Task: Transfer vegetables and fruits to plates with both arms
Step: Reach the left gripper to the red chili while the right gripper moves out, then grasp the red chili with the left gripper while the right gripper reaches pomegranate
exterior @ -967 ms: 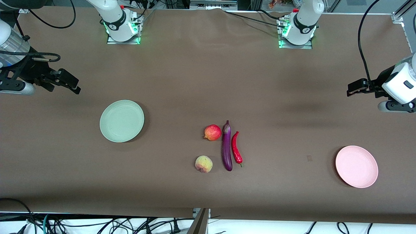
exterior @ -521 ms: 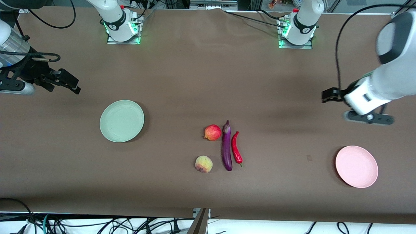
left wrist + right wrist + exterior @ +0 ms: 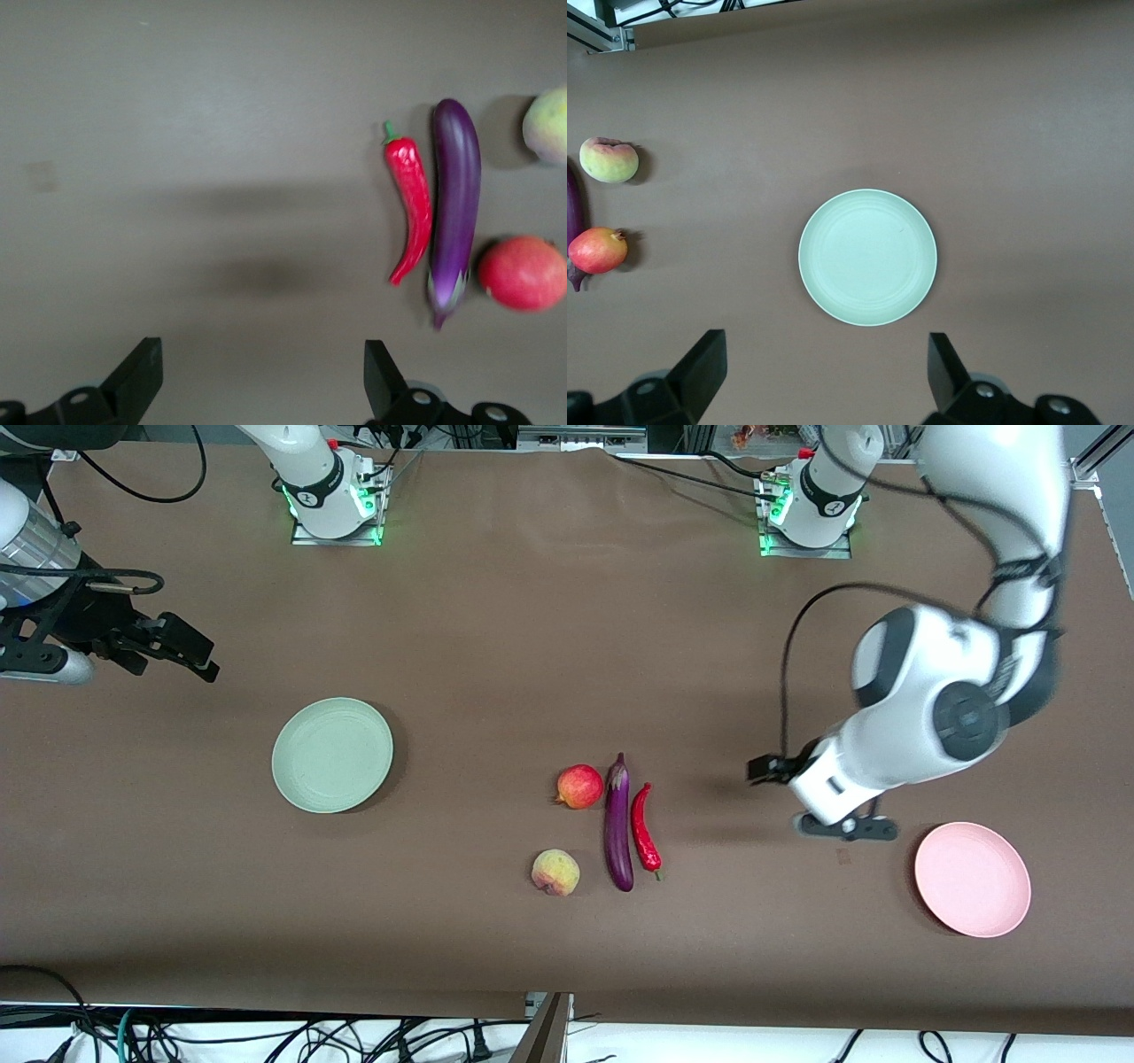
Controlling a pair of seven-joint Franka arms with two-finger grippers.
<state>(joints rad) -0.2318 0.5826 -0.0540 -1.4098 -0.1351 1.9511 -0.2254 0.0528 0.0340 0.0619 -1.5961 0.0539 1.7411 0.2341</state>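
Note:
The purple eggplant (image 3: 618, 824) and red chili (image 3: 644, 829) lie side by side mid-table, also in the left wrist view: eggplant (image 3: 455, 205), chili (image 3: 410, 208). The red pomegranate (image 3: 579, 786) (image 3: 523, 273) (image 3: 598, 251) lies beside the eggplant; the peach (image 3: 555, 872) (image 3: 609, 160) lies nearer the camera. The green plate (image 3: 332, 755) (image 3: 867, 257) is toward the right arm's end, the pink plate (image 3: 973, 879) toward the left arm's end. My left gripper (image 3: 769, 769) (image 3: 261, 376) is open over bare table between chili and pink plate. My right gripper (image 3: 182, 651) (image 3: 826, 367) is open and waits.
The brown table cover (image 3: 496, 629) fills most of the front view. Both arm bases (image 3: 335, 500) stand along the table edge farthest from the camera. Cables hang past the table edge nearest the camera.
My left arm has swung in from the table's end toward the vegetables, with its gripper still open. The right arm and all objects have not moved.

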